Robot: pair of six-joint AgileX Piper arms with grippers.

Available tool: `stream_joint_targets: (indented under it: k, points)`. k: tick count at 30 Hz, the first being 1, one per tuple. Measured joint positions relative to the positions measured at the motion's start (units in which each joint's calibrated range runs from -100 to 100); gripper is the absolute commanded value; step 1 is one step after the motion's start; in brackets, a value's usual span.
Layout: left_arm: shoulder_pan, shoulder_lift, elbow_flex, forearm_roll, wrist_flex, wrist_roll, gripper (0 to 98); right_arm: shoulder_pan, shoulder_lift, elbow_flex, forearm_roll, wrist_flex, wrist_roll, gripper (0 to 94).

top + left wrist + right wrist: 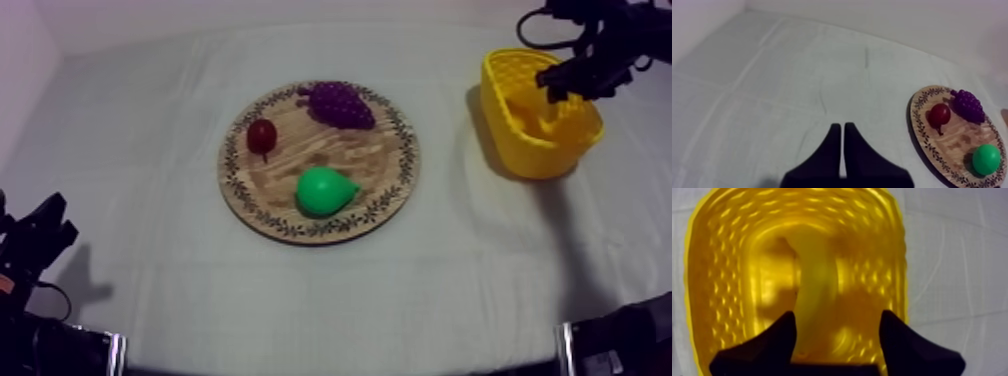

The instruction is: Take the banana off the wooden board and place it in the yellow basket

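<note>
Right end effector is held wide apart over the yellow basket, banana lying inside, probably untouched. Left end effector is pressed together.

No lettering, label, brand, number or sign legible anywhere: board rim carries only a leafy pattern, basket and cloth unmarked.

grapes sitting farthest back, small red fruit lying near them (not touching), pear lying apart, nearer the camera, grey-white cloth lying creased underneath
</note>
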Motion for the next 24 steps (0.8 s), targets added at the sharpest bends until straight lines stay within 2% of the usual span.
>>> stream_joint_targets:
  k: [3,7,18,24]
  points:
    - [0.00,0.00,0.00,0.00,0.00,0.00,0.0,0.26,-3.49,1.93,-1.46,-1.23,0.85,14.2]
    - [0.00,0.00,0.00,0.00,0.01,0.00,0.0,0.23,-10.86,6.43,-2.24,-4.38,1.06,3.8]
    - [0.00,0.00,0.00,0.00,0.01,0.00,0.0,-2.18,-36.99,22.72,-4.73,-10.08,1.24,0.5]
    - [0.00,0.00,0.00,0.00,0.01,0.00,0.0,-2.43,-51.53,34.17,-5.91,-16.55,2.36,0.4]
